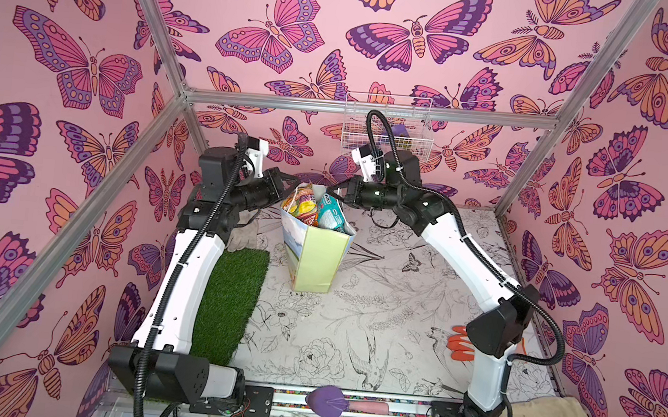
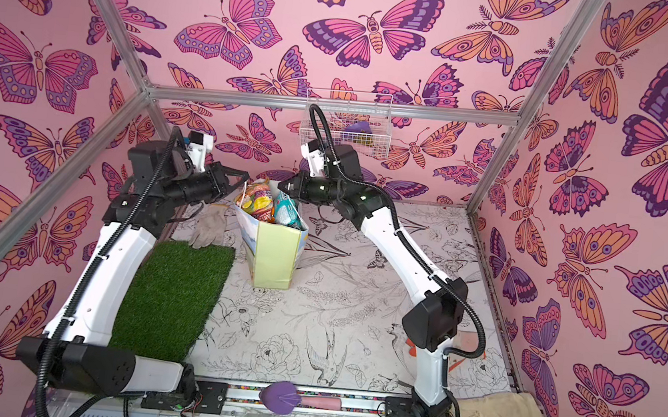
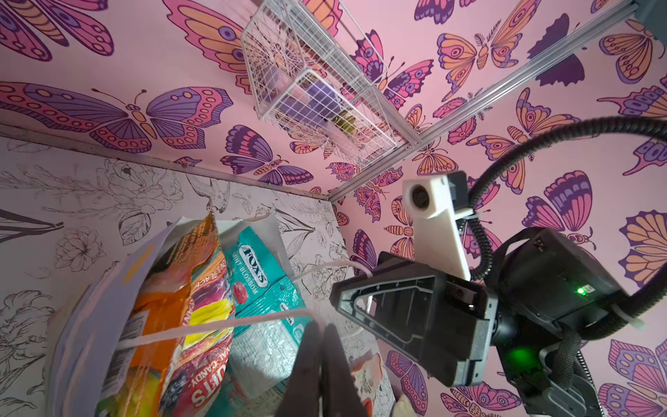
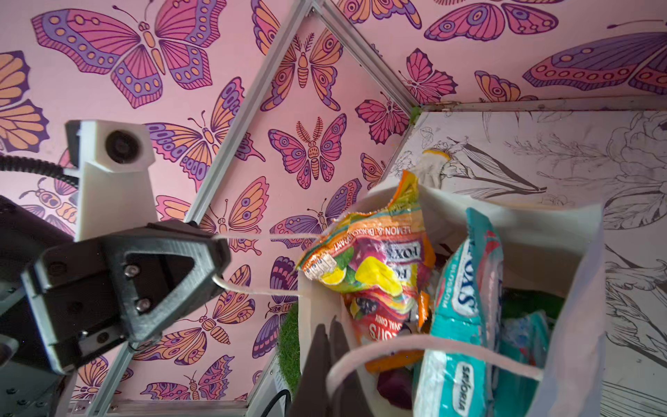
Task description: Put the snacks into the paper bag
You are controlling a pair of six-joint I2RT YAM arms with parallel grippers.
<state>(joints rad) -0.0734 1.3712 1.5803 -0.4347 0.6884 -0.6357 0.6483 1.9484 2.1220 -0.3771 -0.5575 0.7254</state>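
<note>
We found left gripper (image 1: 294,179) and right gripper (image 1: 333,188) pinching the paper bag's (image 1: 315,258) cord handles (image 4: 433,341); bare table (image 1: 399,291) lay beside it.

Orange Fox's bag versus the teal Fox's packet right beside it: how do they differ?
Colour: the orange Fox's bag is orange with fruit pictures; the teal Fox's packet is teal and silver-white.
Wording: the orange Fox's bag reads lemon and blackcurrant, the teal Fox's packet mint blossom.
Shape: the orange Fox's bag is crumpled and bent at the top; the teal Fox's packet stands straighter.
Both stick out of the paper bag.
</note>
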